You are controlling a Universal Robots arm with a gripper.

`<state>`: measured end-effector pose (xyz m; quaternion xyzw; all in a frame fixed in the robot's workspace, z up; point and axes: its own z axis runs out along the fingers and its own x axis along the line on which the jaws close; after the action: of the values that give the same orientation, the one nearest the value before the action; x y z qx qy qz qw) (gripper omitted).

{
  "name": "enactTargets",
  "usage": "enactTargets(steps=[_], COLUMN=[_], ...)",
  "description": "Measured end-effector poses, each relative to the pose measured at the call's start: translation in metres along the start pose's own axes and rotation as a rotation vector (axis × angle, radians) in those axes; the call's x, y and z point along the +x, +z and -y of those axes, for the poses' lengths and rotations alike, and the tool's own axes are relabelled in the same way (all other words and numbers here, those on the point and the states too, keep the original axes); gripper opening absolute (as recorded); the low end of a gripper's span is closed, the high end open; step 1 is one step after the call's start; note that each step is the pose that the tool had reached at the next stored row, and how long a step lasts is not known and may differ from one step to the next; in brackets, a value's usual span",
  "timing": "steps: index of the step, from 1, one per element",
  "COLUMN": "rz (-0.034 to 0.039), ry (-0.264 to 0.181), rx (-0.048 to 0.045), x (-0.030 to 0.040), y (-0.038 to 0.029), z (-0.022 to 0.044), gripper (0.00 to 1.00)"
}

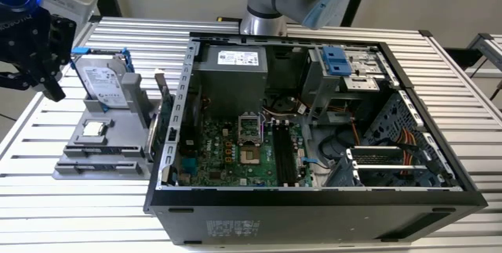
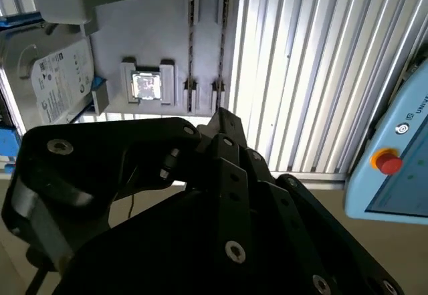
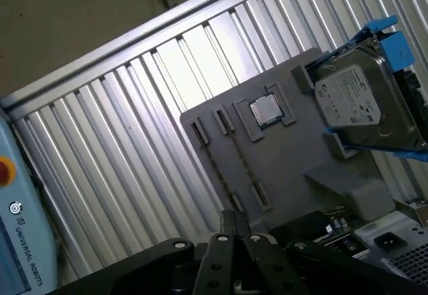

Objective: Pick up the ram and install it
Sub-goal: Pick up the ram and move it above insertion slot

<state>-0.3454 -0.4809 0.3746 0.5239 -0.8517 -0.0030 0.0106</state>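
In both wrist views the claw (image 2: 221, 116) has its tips pressed together on nothing, hanging over the grey fixture (image 2: 154, 34) on the counter (image 2: 301, 61). The ram sits in the fixture's two narrow slots (image 2: 192, 41). Descending closed like this, it could strike the fixture or the nearby hard drive (image 2: 57, 84).

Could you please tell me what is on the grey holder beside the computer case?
A hard drive with blue rails stands on edge and a square chip lies in a recess. The narrow slots hold ram sticks. The pincer hides part of the holder.
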Motion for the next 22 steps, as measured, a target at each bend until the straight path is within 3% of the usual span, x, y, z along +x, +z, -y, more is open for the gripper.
enactTargets(steps=[22], rz=[-0.0048], ry=[-0.298], rx=[0.0045], x=[0.0], y=[0.0], z=[0.0], gripper=[0.0])
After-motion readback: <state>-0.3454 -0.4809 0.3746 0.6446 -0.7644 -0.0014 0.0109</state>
